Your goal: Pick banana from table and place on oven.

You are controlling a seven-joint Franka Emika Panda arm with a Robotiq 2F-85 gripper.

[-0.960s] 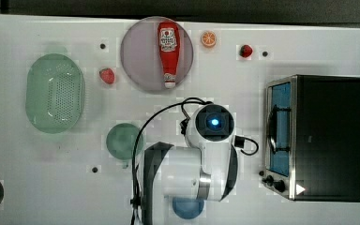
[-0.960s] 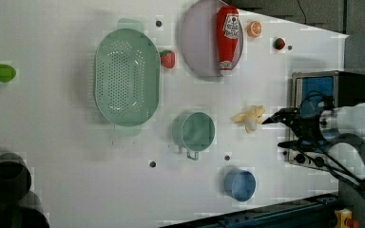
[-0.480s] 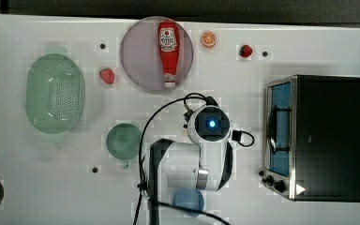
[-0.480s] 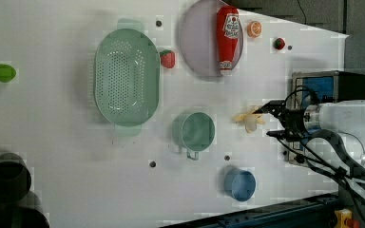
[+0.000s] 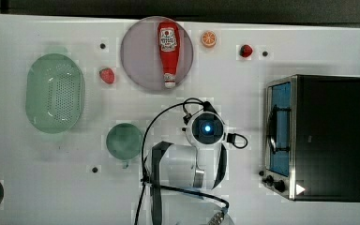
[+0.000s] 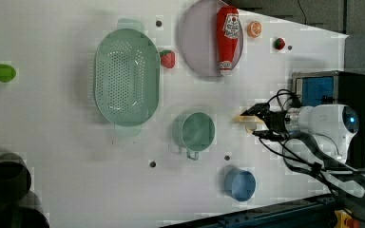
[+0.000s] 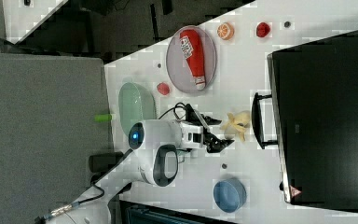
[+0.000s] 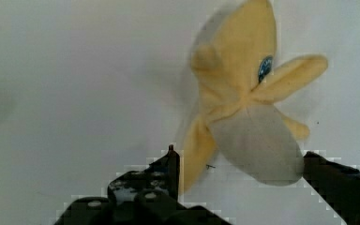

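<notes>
Readable text: none legible in full. The red ketchup bottle (image 5: 168, 51) carries a white label with dark print, too small to read; it lies well away from the jaws. The banana (image 8: 243, 103), between the jaws in the wrist view, bears a small round blue sticker with no legible mark. The oven (image 7: 326, 116) shows a red-and-white triangular warning sign near one corner of its top, content unreadable.

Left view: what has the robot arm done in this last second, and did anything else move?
The arm reached toward the left view's left, bringing its pincer over the banana, fingers either side, not yet gripping. The banana, green cup and oven stayed put.
</notes>
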